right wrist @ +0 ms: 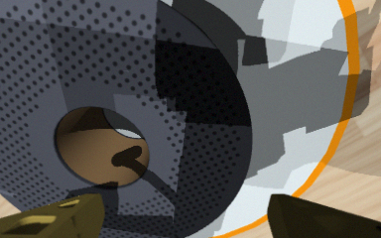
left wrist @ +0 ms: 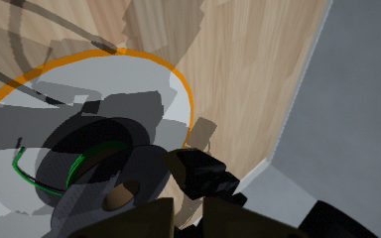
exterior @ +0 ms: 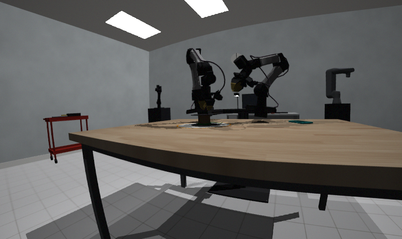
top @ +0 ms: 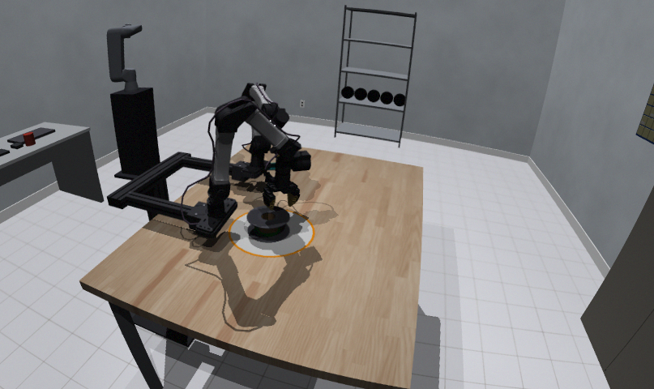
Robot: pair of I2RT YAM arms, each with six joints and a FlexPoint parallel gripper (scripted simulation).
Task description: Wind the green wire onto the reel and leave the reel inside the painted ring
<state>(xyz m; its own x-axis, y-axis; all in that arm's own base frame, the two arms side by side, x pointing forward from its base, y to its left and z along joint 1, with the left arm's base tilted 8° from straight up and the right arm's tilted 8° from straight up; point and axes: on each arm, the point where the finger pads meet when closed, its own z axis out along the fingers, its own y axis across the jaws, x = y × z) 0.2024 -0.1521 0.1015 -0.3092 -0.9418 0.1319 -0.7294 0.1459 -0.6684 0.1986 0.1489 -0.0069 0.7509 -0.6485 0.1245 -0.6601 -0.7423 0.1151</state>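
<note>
The reel (top: 255, 219) (exterior: 204, 119) (left wrist: 78, 210) (right wrist: 204, 169) lies flat inside the painted orange ring (top: 314, 236) (left wrist: 192, 109) (right wrist: 352, 74). Green wire (left wrist: 73, 171) (top: 268, 232) is wound round its core. In the left wrist view a short free end curves out past the lower flange, inside the ring. My right gripper (top: 280, 201) (exterior: 205, 108) (right wrist: 186, 203) is open and empty, fingers pointing down just above the upper flange, off to one side of the hole. My left gripper (exterior: 236, 85) is shut and empty, raised away from the reel; the right arm hides it in the top view.
A teal object (exterior: 300, 121) lies on the table (top: 359, 270) beyond the left arm's base, partly hidden in the top view. The black mounting frame (top: 147, 178) runs along the table's edge behind both arms. The right arm stands close beside the ring.
</note>
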